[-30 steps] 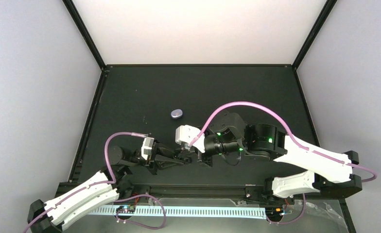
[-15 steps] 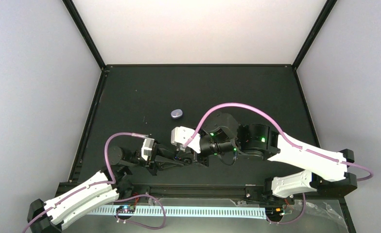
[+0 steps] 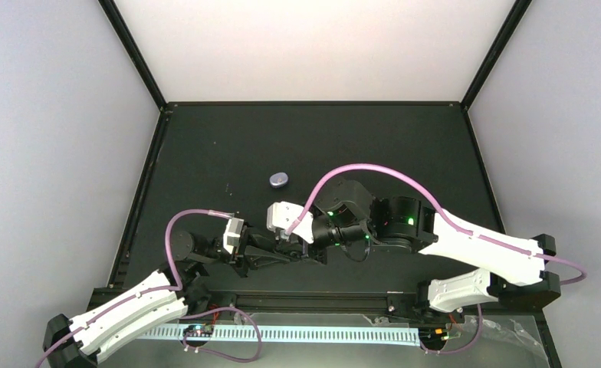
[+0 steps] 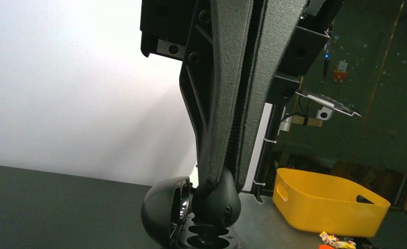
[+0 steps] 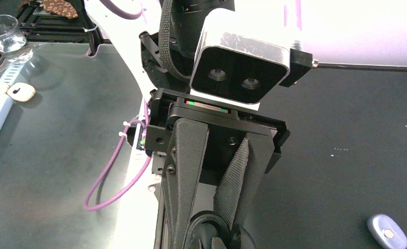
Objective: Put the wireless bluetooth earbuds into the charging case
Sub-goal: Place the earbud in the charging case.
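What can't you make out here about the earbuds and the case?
Every view: no earbuds identifiable; overhead, the left tool and right tool cover their meeting spot.
Left wrist view: the black charging case is cut off by the bottom edge.
Overhead: the purple oval object is too small to identify.

We see left arm and right arm crowding the tabletop's near edge, a lilac oval beyond, far half open.

Top camera looks down on the table; each close wrist camera shows the other arm's end effector.
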